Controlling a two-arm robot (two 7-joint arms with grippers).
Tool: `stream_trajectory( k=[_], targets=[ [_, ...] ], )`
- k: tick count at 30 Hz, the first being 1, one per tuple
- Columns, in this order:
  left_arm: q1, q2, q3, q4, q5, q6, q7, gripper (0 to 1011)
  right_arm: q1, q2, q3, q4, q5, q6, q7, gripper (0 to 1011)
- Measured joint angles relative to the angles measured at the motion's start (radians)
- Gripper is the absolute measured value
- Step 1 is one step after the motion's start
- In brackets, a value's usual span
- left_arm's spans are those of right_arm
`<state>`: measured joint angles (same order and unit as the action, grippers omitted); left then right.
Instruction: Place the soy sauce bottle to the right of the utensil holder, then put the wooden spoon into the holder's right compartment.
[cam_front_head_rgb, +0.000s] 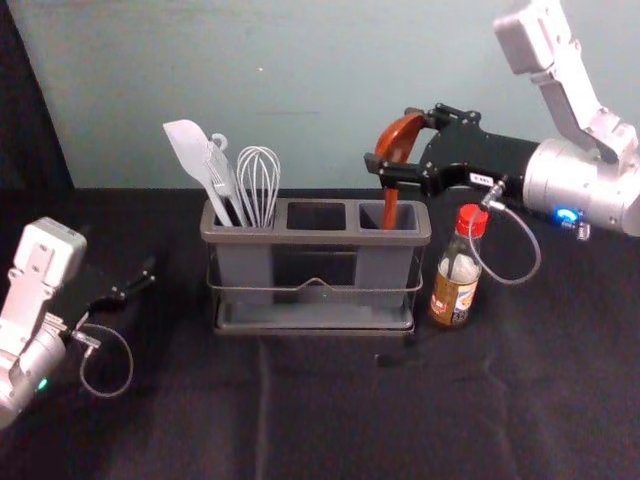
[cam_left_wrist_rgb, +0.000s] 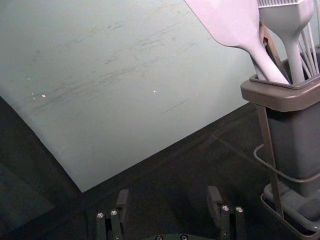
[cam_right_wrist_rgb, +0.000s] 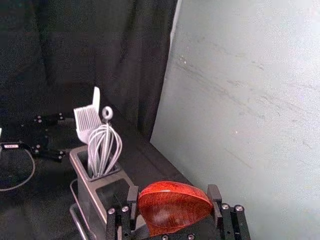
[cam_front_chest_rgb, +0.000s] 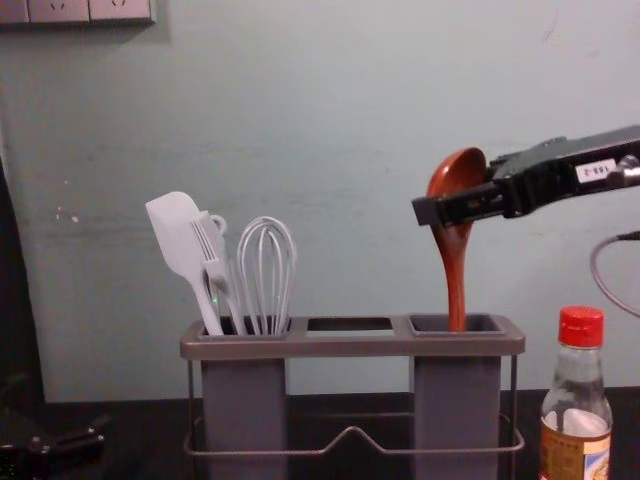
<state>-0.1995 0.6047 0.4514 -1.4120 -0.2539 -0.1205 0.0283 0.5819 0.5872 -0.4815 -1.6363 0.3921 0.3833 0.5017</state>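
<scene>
My right gripper (cam_front_head_rgb: 393, 140) is shut on the wooden spoon (cam_front_head_rgb: 400, 138) at its bowl, above the utensil holder (cam_front_head_rgb: 315, 237). In the right wrist view, the bowl (cam_right_wrist_rgb: 172, 206) spans between the fingertips of the right gripper (cam_right_wrist_rgb: 174, 200). The chest view shows the spoon (cam_front_chest_rgb: 455, 262) nearly upright, its handle end inside the holder's right compartment (cam_front_chest_rgb: 457, 395). The soy sauce bottle (cam_front_head_rgb: 458, 270) stands upright just right of the holder, apart from it. My left gripper (cam_front_head_rgb: 140, 283) is idle at the left; in the left wrist view the left gripper (cam_left_wrist_rgb: 167, 202) stands open and empty.
A white spatula (cam_front_head_rgb: 197, 158), a brush (cam_front_chest_rgb: 215, 260) and a whisk (cam_front_head_rgb: 259, 185) stand in the holder's left compartment. The wall (cam_front_head_rgb: 300, 90) rises behind the black-covered table (cam_front_head_rgb: 330, 410). A dark curtain (cam_right_wrist_rgb: 100, 50) hangs at the left side.
</scene>
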Motion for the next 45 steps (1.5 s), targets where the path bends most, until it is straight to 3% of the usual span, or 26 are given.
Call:
stream_trajectory(
  k=[24, 38, 45],
  targets=[
    [0.000, 0.000, 0.000, 0.000, 0.000, 0.000, 0.000, 1012, 0.001, -0.030, -0.031, 0.075, -0.011, 0.002, 0.011, 854],
    [0.000, 0.000, 0.000, 0.000, 0.000, 0.000, 0.000, 1011, 0.000, -0.033, -0.034, 0.082, -0.011, 0.007, 0.012, 853],
    [0.000, 0.000, 0.000, 0.000, 0.000, 0.000, 0.000, 1011, 0.000, -0.032, -0.034, 0.081, -0.011, 0.007, 0.013, 995]
  ],
)
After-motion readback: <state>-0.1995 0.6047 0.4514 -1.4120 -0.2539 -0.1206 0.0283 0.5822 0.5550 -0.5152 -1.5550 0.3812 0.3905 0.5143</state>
